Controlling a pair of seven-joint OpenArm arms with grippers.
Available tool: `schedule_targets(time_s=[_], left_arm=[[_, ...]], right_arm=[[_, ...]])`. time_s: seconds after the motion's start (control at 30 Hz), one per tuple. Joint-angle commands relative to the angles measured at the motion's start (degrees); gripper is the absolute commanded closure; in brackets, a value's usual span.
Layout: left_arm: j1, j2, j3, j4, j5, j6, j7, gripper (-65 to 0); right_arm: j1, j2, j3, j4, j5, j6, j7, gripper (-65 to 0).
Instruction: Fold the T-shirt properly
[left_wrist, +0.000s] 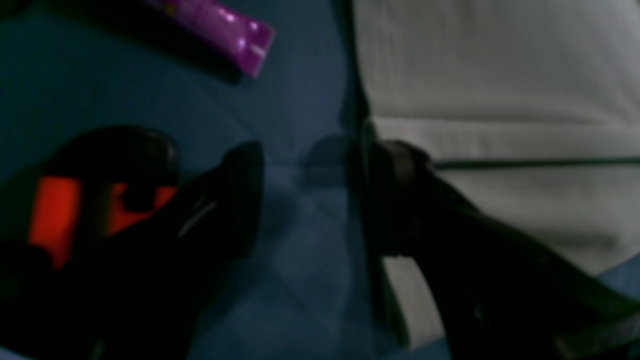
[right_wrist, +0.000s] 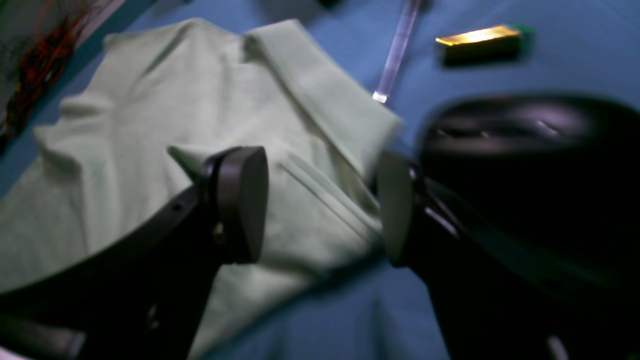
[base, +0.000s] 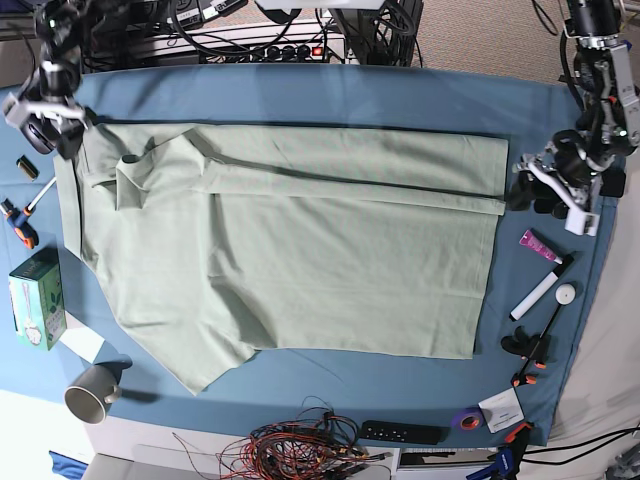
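I see the shirt (base: 290, 250) spread across the middle of the blue tablecloth (base: 330, 90) in the base view, its top band folded over along the upper edge and the collar end at the left. A sleeve sticks out toward the lower left. In the right wrist view the cloth is blurred; I can make out the collar flap (right_wrist: 325, 95) but no buttons or tag. My right gripper (right_wrist: 322, 205) hangs over that corner with jaws spread apart, nothing between them. My left gripper (left_wrist: 310, 195), at the right edge of the base view, also stands released, its fingers well above the table. That view is dark and smeared; a purple tube (left_wrist: 220, 30) is cut off at the top.
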Motion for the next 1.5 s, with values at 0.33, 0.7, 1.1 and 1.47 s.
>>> schedule_targets(time_s=[0.33, 0.7, 1.1, 1.47], left_arm=[[3.3, -2.5, -0.8, 0.8, -4.6, -5.0, 1.0, -34.3], [3.3, -4.4, -0.8, 0.8, -4.6, -5.7, 1.1, -34.3], [3.1, -4.5, -0.8, -2.1, -4.9, 1.9, 4.4, -34.3], [4.2, -3.7, -0.7, -9.1, -22.3, -5.0, 17.5, -34.4]], right_arm=[[-2.4, -1.0, 0.2, -0.8, 2.8, -2.3, 1.2, -35.0], [5.2, -0.1, 0.2, -17.2, 4.9, 0.4, 1.2, -35.0], [5.0, -0.1, -1.6, -17.6, 5.9, 8.3, -1.2, 0.0], [5.1, -0.1, -1.7, -17.6, 5.9, 8.5, -1.2, 0.0]])
